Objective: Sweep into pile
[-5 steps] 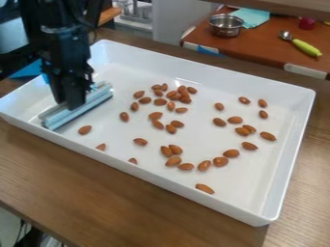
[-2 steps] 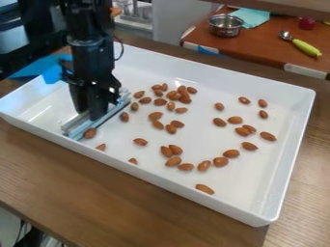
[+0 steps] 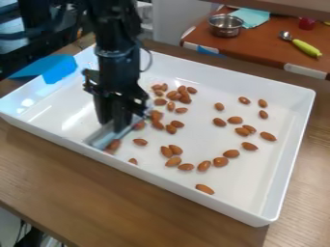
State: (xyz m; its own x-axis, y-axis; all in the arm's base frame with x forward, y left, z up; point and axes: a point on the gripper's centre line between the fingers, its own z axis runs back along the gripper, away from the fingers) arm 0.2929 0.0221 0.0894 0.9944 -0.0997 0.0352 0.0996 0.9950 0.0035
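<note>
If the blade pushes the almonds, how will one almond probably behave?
An almond would probably slide or wobble, since its shape is long with a pointed end. It looks small and light, so the blade should move it easily across the smooth-looking tray.

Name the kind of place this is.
Probably a robot lab: a black robot arm works over a white tray of almonds, with a steel pot on a table behind.
</note>
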